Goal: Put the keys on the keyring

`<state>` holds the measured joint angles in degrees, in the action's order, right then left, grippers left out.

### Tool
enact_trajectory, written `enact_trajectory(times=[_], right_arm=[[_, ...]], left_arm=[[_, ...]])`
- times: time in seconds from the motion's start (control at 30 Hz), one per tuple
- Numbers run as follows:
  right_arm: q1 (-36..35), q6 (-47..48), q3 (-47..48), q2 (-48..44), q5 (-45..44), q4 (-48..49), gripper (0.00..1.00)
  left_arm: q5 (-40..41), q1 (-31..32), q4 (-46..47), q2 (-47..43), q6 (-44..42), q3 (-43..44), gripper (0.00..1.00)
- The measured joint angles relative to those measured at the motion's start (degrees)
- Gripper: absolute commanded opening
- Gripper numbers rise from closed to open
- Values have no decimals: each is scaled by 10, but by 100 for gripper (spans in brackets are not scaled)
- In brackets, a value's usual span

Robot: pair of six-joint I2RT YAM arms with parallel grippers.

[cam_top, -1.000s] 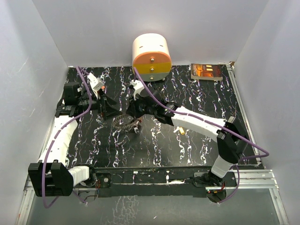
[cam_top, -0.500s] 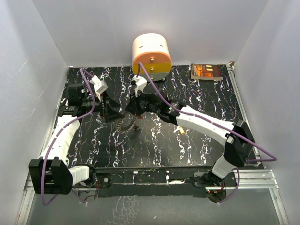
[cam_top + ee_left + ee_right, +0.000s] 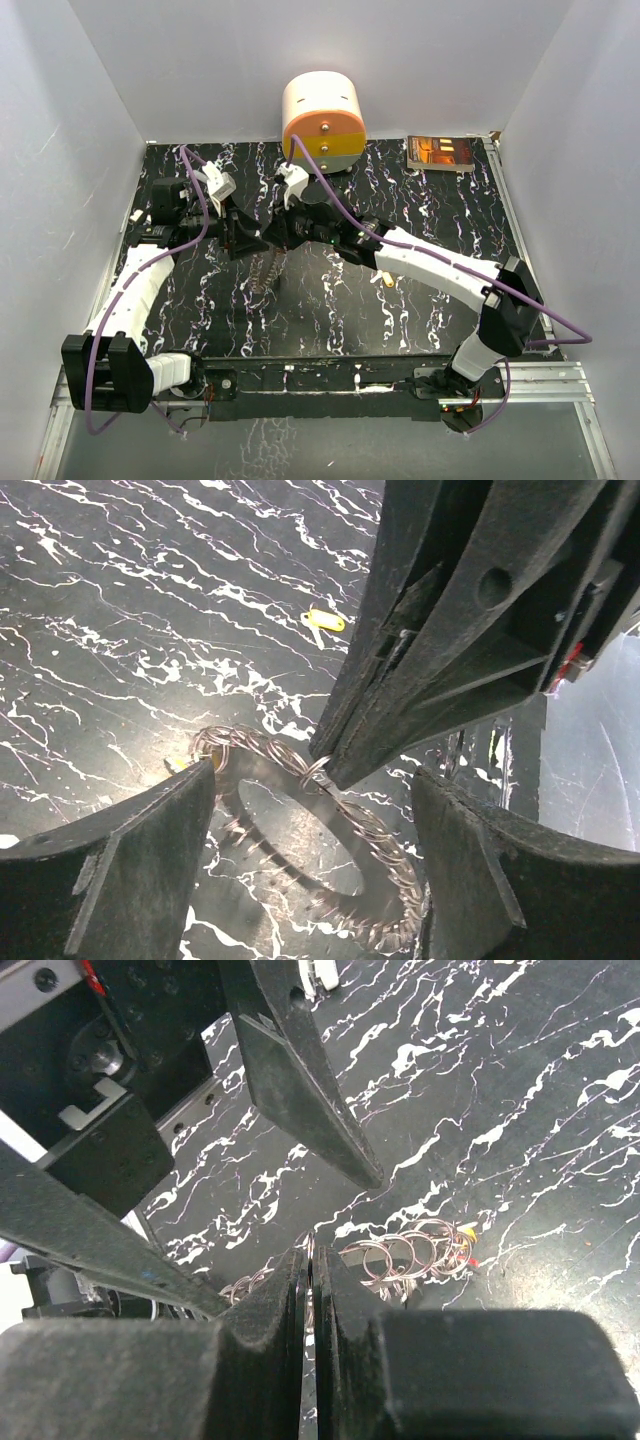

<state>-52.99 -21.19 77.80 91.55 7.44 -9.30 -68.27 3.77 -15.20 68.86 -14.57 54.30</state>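
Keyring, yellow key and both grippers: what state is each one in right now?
left gripper: open, one finger on either side of the keyring.
right gripper: shut, pinching the keyring's rim.
keyring: held by the right gripper only.
yellow key: lying loose, not on the keyring.

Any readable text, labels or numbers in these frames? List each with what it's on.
No text can be read in any view.
Cover of the book: there is print, but it is too small and blurred to read.
Head of the yellow key: no writing visible.
The keyring: bare metal, no marking visible.
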Motion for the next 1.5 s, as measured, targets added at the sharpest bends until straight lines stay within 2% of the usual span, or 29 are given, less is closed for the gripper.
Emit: enact_trajectory(times=[0.3, 0.87, 1.17, 1.33, 1.5], right_arm=[[-6, -2, 9, -9, 0, -1, 8], [-10, -2, 10, -24, -7, -4, 8], [-10, -4, 10, -29, -7, -4, 8], [-10, -4, 10, -30, -7, -4, 8], [-11, -4, 10, -31, -7, -3, 8]], left_arm=[[6, 1, 5, 0, 0, -1, 66], [15, 1, -7, 1, -13, 2, 64], [-9, 2, -11, 6, -2, 15, 64], [-20, 5, -11, 9, 2, 16, 58], [-29, 6, -11, 9, 2, 16, 47]])
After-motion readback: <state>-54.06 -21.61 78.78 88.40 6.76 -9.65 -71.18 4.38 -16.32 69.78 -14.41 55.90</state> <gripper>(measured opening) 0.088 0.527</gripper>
